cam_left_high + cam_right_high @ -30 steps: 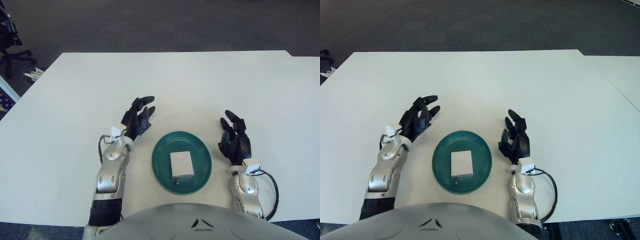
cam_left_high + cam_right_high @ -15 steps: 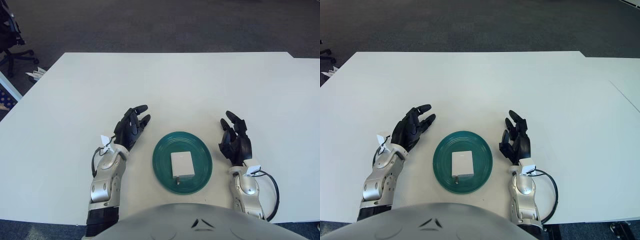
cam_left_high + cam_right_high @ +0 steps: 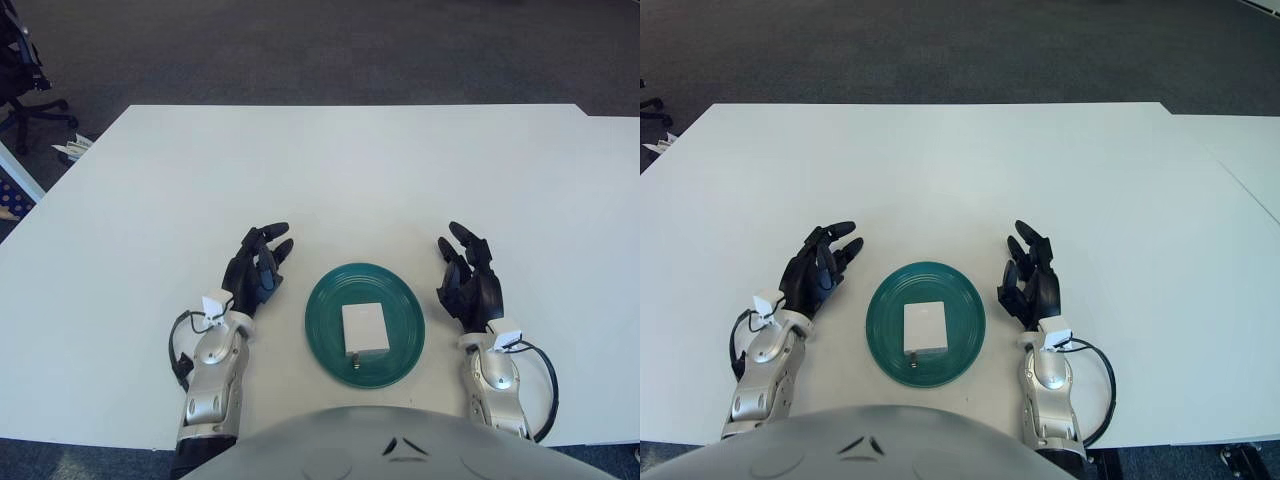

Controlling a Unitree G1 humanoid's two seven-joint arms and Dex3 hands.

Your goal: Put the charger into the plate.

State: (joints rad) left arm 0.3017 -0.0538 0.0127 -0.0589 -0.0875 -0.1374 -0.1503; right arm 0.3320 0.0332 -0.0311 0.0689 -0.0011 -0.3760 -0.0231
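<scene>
The charger [image 3: 363, 326] lies in the plate [image 3: 330, 300]. Keep the left robot hand [image 3: 255, 272] at its 9 o'clock and the right robot hand [image 3: 468, 283] at 3 o'clock, both spread and empty, clear of the rim.

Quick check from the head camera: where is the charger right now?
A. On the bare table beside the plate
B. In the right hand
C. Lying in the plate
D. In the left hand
C: the white charger lies inside the green plate, while the left hand and right hand show on either side of the plate with fingers spread, holding nothing.
</scene>
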